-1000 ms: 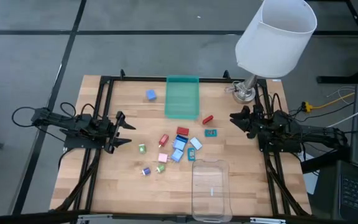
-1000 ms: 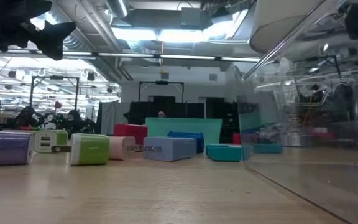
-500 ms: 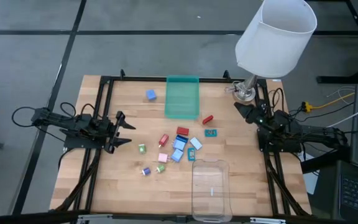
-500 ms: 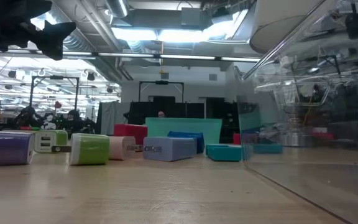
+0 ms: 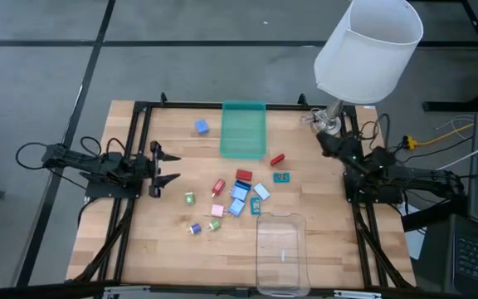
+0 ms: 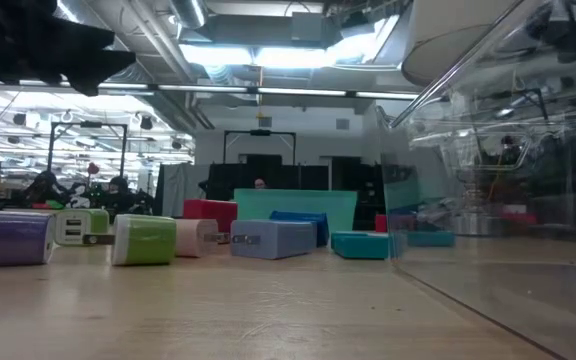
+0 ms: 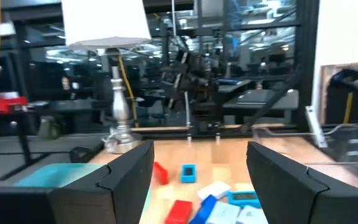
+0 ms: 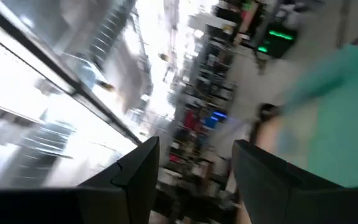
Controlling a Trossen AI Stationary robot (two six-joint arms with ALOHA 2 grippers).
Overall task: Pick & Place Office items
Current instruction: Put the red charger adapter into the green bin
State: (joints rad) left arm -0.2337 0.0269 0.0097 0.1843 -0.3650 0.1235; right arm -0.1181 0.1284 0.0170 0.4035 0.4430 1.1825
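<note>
Office items [image 5: 237, 199] are lying in a loose cluster at mid-desk, between the green tray [image 5: 243, 129] at the far edge and the clear tray [image 5: 281, 252] at the near edge. Left gripper [image 5: 166, 166] is hovering near the left edge, fingers apart, empty. Right gripper [image 5: 329, 143] is hovering near the lamp [image 5: 368, 50] at the far right corner, fingers apart, empty.

Wooden surface [image 5: 164, 249] with a black frame round the edges. Green rectangular tray [image 5: 243, 129] lying flat at the far middle. Clear plastic tray [image 5: 281, 252] down at the near edge, right of centre. Table lamp with big white shade [image 5: 368, 50] at the far right corner, metal base [image 5: 325, 124] sitting on the wood. Grey floor all around.
</note>
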